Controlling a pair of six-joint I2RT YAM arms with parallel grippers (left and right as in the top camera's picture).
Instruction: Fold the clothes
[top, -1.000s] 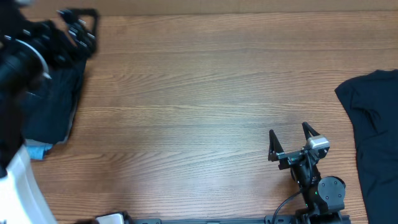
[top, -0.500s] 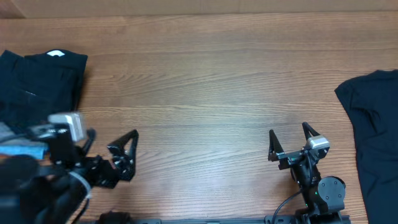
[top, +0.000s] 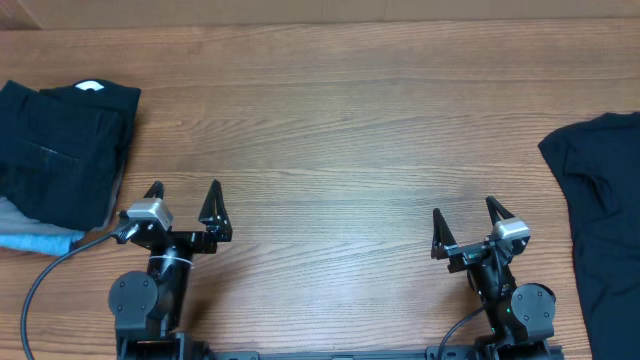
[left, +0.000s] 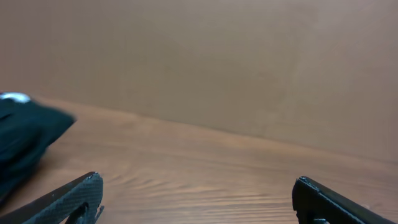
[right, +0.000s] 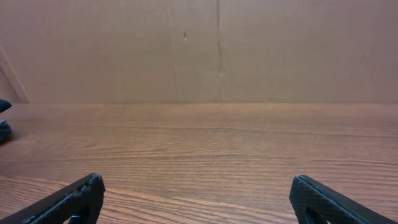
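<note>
A folded black garment (top: 62, 150) with a white neck label (top: 90, 87) lies at the table's far left, on top of a stack; its edge shows as a dark fold (left: 25, 140) in the left wrist view. An unfolded black garment (top: 602, 220) is spread at the right edge, partly out of frame. My left gripper (top: 184, 194) is still moving, open, near the front edge, just right of the stack, nothing between its fingers. My right gripper (top: 465, 217) stands open near the front right, left of the spread garment, empty. Both wrist views show bare wood between the fingertips (left: 81, 193) (right: 81, 196).
Under the folded black garment lie a grey layer (top: 20, 217) and a light-blue cloth (top: 38, 241). A cable (top: 50, 270) runs from the left arm's base. A brown wall (right: 217, 50) stands behind the wooden table (top: 340, 150).
The left arm is coming back from the stack at the far left to its resting place near the front edge, empty. The right arm has not moved.
</note>
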